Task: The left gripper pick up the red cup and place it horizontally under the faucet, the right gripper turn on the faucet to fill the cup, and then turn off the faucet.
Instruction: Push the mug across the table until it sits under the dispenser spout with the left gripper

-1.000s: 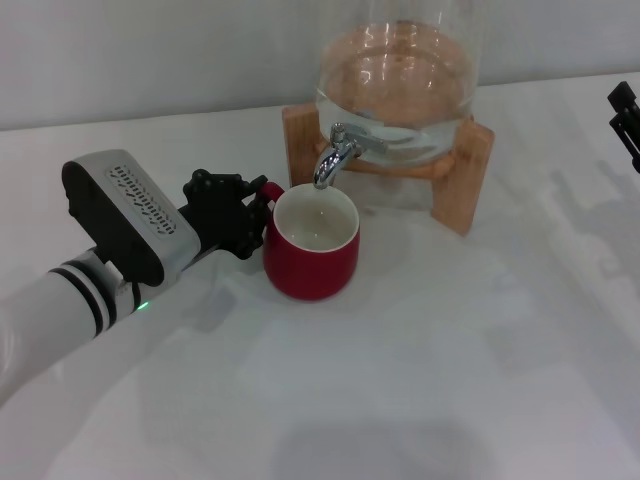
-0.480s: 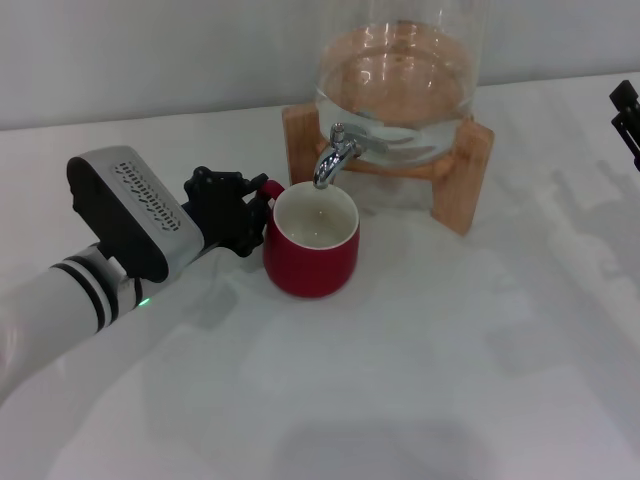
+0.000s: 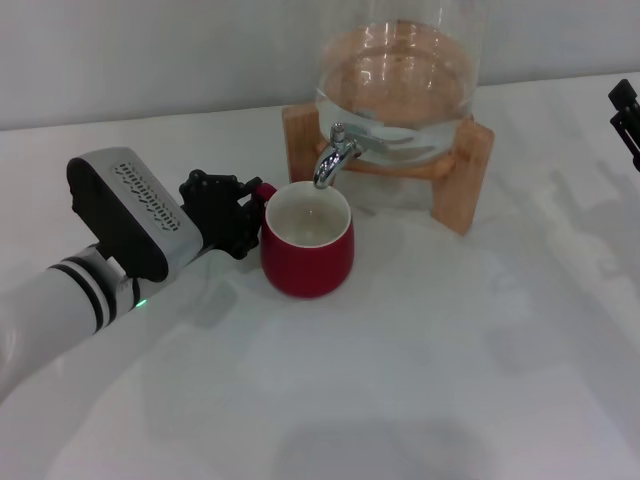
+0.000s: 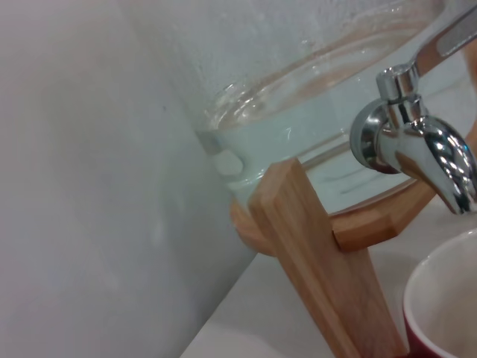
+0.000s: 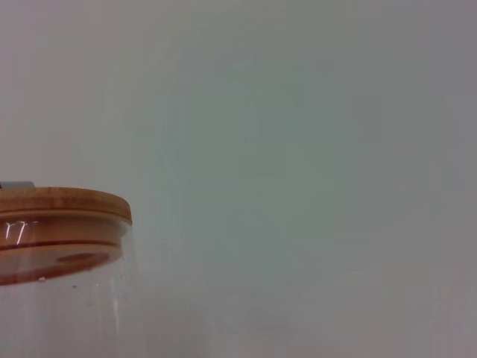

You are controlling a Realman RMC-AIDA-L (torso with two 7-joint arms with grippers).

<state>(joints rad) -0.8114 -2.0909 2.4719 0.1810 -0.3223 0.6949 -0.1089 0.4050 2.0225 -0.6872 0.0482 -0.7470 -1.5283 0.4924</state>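
Clamped on the small loop handle by the left black jointed claw hand (image 3: pixel 240 210), squat glossy red ceramic cup (image 3: pixel 306 240) upright on the white counter (image 3: pixel 420 380), rim just beneath the curved chrome faucet (image 3: pixel 335 155). Risk: knocking the spout or wooden stand (image 3: pixel 462 175) close behind. Open counter in front. Right long black hand (image 3: pixel 626 118) parked at far edge; empty, but open or closed impossible to tell.

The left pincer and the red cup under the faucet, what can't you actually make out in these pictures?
- Head view: the left pincer sits at the glossy red ceramic cup's handle; its black body hides whether it grips.
- Head view: the right pincer is cut off by the edge.
- Left wrist view: the cup is cut by the corner; the chrome faucet lever runs out of frame.
- Right wrist view: only the clear glass jar's wooden lid shows.
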